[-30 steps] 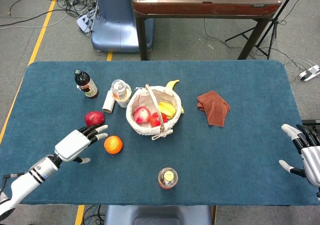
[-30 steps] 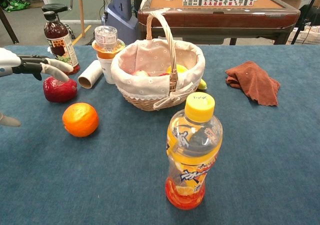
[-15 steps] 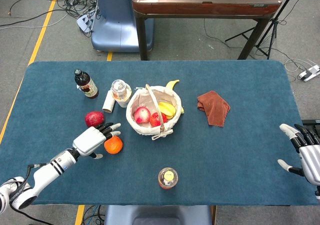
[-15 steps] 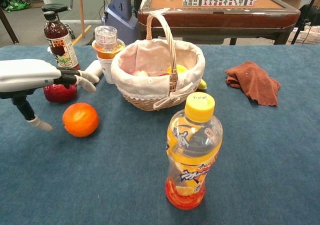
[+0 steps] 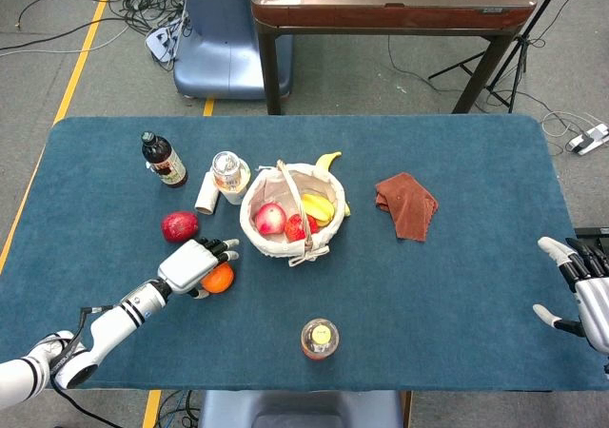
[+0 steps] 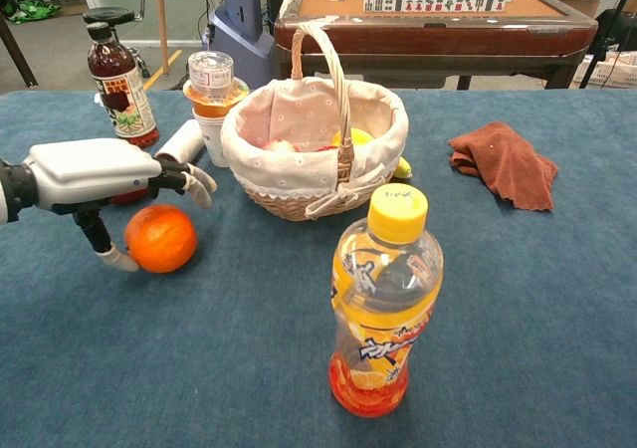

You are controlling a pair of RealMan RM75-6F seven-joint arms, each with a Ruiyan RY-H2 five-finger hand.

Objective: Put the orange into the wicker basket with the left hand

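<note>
The orange (image 5: 221,279) (image 6: 160,238) lies on the blue table, front-left of the wicker basket (image 5: 246,215) (image 6: 299,183). My left hand (image 5: 194,264) (image 6: 98,172) hovers right over the orange with its fingers stretched out above it toward the basket. Its thumb hangs down at the orange's left side, and nothing is gripped. The basket holds a banana and red fruit. At the table's right edge my right hand (image 5: 579,289) stays with fingers apart and holds nothing; only the head view shows it.
A red apple (image 5: 179,226) sits just behind the left hand. A dark bottle (image 5: 165,160) (image 6: 118,81), a lidded cup (image 5: 229,174) (image 6: 213,102) and a paper roll (image 5: 205,195) stand behind. A juice bottle (image 5: 320,339) (image 6: 385,304) stands at the front, a brown cloth (image 5: 406,205) (image 6: 506,164) to the right.
My left hand has moved right and forward from beside the apple to over the orange, its thumb dropping down next to it. The right hand has barely shifted.
</note>
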